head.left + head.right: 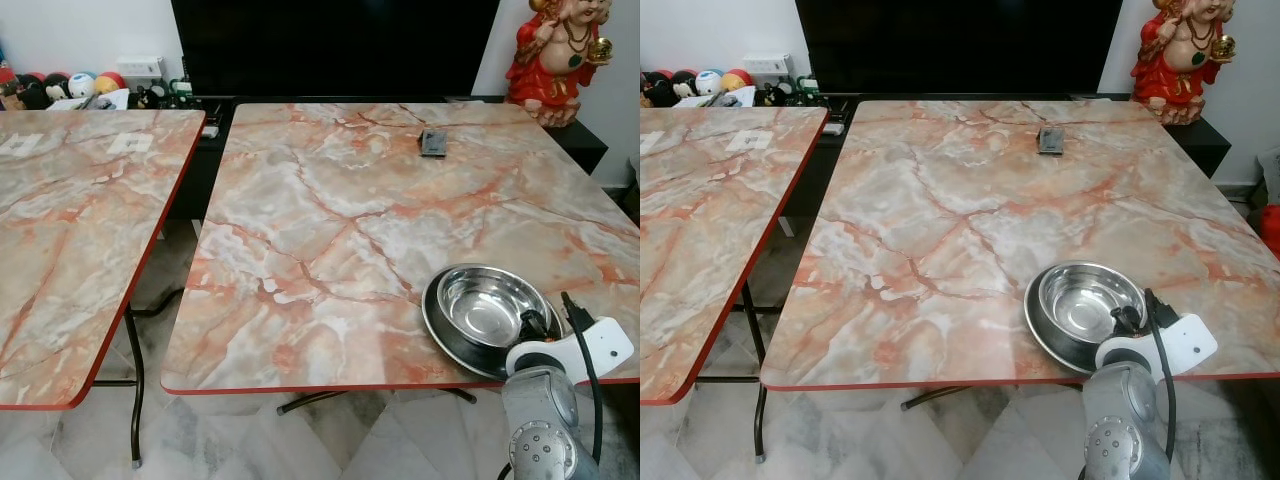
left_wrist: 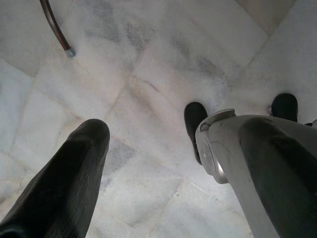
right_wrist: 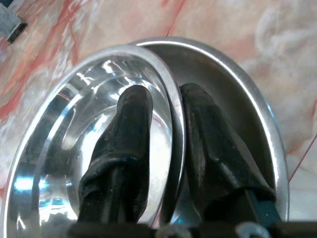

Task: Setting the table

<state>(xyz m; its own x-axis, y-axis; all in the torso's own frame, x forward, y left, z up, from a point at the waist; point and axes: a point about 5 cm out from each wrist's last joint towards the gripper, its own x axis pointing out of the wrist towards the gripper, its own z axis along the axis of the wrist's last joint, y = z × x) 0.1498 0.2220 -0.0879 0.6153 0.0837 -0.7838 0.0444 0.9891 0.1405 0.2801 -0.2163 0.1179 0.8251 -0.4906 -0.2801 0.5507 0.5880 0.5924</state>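
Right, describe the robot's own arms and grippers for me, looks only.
The right arm is silver metal with rounded joints, a white housing at the wrist and a black cable looping along it. The right gripper has two long, matte black, slightly wrinkled fingers. The left gripper has the same black fingers.

Right gripper (image 3: 166,124) fingers either side of the bowl's rim — left gripper (image 2: 173,153) hanging, fingers apart

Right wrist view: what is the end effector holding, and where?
The right end effector holds nothing; it straddles the steel bowl's near rim, one finger inside, one outside, above the plate.
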